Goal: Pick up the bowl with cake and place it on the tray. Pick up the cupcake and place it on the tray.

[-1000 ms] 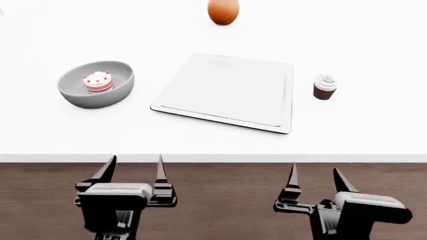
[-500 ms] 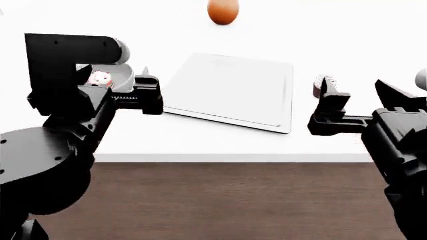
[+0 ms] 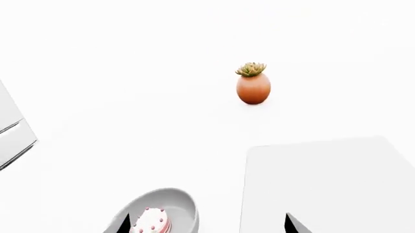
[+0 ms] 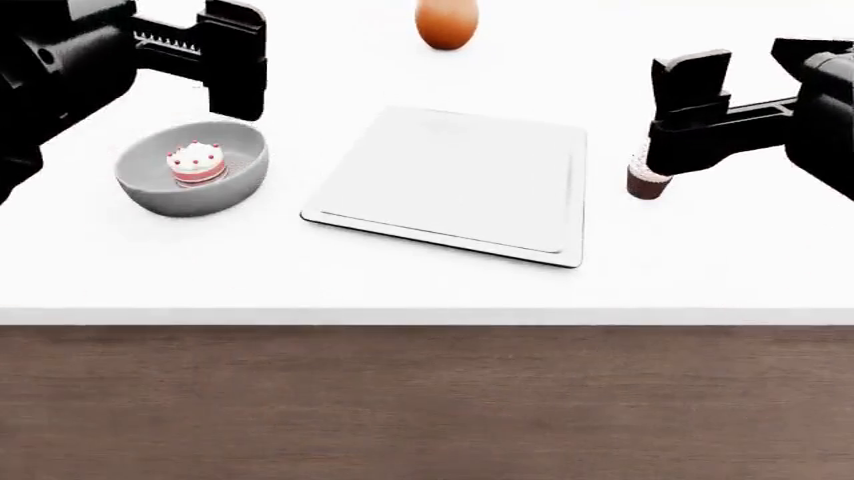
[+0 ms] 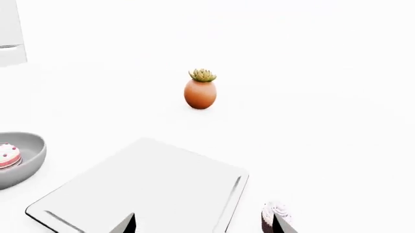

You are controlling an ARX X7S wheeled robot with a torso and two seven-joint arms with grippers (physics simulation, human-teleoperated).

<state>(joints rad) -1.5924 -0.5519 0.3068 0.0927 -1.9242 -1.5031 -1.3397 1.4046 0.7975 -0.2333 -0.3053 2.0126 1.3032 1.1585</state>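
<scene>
Bowl (image 4: 191, 170) sits toward the bench's (image 4: 400, 285) left end, the cake (image 4: 196, 161) inside it, not held. We see the tray (image 4: 461, 185) flat mid-bench, nothing on it. Cupcake (image 4: 646, 181) stands just off the tray's right edge, toward the bench's right end, partly hidden behind our right pincer (image 4: 694, 110). Left pincer (image 4: 220, 60) hovers above the bowl's far side. Both pincers have fingers apart and grip nothing. A potted succulent in an orange pot (image 4: 446, 23) stands near the far edge, behind the tray.
</scene>
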